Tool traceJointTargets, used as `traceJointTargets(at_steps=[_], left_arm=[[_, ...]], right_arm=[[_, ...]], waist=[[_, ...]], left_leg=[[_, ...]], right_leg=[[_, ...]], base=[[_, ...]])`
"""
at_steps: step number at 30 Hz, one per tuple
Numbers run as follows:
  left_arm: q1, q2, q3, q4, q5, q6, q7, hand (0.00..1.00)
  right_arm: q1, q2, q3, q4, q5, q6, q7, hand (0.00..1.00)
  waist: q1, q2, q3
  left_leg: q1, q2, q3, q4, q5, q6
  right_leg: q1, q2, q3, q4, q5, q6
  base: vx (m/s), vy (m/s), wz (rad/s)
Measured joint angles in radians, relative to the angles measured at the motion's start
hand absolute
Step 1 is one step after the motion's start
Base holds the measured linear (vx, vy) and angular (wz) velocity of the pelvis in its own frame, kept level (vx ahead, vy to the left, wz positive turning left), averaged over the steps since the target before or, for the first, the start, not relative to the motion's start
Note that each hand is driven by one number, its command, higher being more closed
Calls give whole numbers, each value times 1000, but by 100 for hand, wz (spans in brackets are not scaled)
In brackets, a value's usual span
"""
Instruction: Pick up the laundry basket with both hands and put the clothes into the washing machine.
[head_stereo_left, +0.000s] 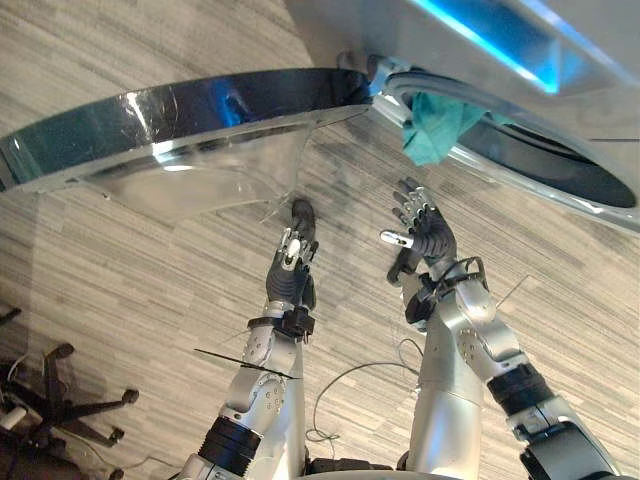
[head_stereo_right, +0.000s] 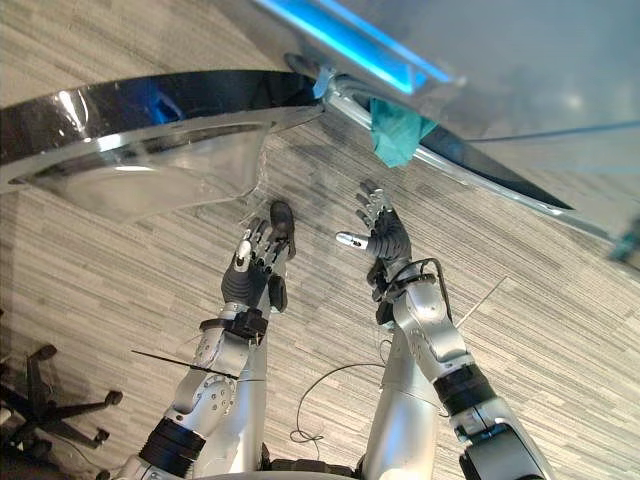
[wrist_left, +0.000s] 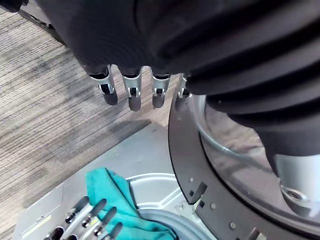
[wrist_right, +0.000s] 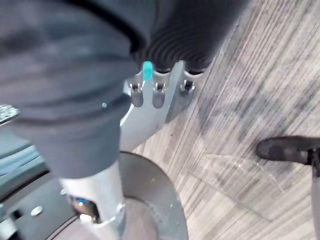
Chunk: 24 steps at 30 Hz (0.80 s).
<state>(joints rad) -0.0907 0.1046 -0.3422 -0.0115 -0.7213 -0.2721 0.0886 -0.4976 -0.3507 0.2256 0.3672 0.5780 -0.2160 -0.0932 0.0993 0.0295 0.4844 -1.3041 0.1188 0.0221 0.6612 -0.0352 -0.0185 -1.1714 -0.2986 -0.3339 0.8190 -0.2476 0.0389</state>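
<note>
Currently at the loading end of the task, by my read. The washing machine (head_stereo_left: 480, 40) is in front of me, to the right, and its round door (head_stereo_left: 180, 130) is swung wide to the left, glass bulge facing down.

- Teal cloth (head_stereo_left: 440, 125): draped over the lip of the drum opening (head_stereo_left: 540, 160), partly hanging outside.
- Right hand (head_stereo_left: 428, 235): raised below the cloth and apart from it, fingers spread and relaxed, holding nothing.
- Left hand (head_stereo_left: 297, 250): raised just under the door's glass bulge, fingers nearly straight, empty. I cannot tell whether the tips touch the glass.

Next move, as I judge it: lift the right hand to the cloth and push it past the lip into the drum.

Edges: the metal door rim and the hinge corner crowd the space ahead of the hands, so I would avoid sweeping left. There is open room over the striped floor (head_stereo_left: 120, 270) below. An office chair (head_stereo_left: 60, 410) stands well off to the lower left, and my own black foot is on the floor nearby.
</note>
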Motion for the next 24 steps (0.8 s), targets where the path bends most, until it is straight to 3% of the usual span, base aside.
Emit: traceJointTargets(at_steps=[2,9,16,24], left_arm=[[0,-2,-5,-15,-20,-1,0,0],[-14,-4,-27,-26,-52,-10,8,0],[-29,-25,-51,-25,-53,-10,25,0],[-61,-20,-88,-18,-64,-10,26,0]], right_arm=[[-30,12,-83,55,8,-1,-37,0],[-68,61,-227,188,110,-18,-88,0],[-96,70,-293,315,133,-20,-127,0],[-166,63,-315,435,172,-14,-147,0]], waist=[[2,-1,1],[2,-1,1],[3,-1,1],[27,0,1]], left_leg=[[-57,-14,-22,58,-18,-15],[-130,-14,-42,102,-15,-19],[-156,-13,-49,127,-14,-22],[-195,-18,-54,146,-23,-30]], right_leg=[[-56,-23,4,93,-46,-6],[-134,-35,3,180,-89,-10],[-159,-37,5,212,-98,-16],[-197,-52,5,243,-118,-7]], base=[[-70,-50,30],[-65,-39,10],[-43,-17,2],[-57,8,3]])
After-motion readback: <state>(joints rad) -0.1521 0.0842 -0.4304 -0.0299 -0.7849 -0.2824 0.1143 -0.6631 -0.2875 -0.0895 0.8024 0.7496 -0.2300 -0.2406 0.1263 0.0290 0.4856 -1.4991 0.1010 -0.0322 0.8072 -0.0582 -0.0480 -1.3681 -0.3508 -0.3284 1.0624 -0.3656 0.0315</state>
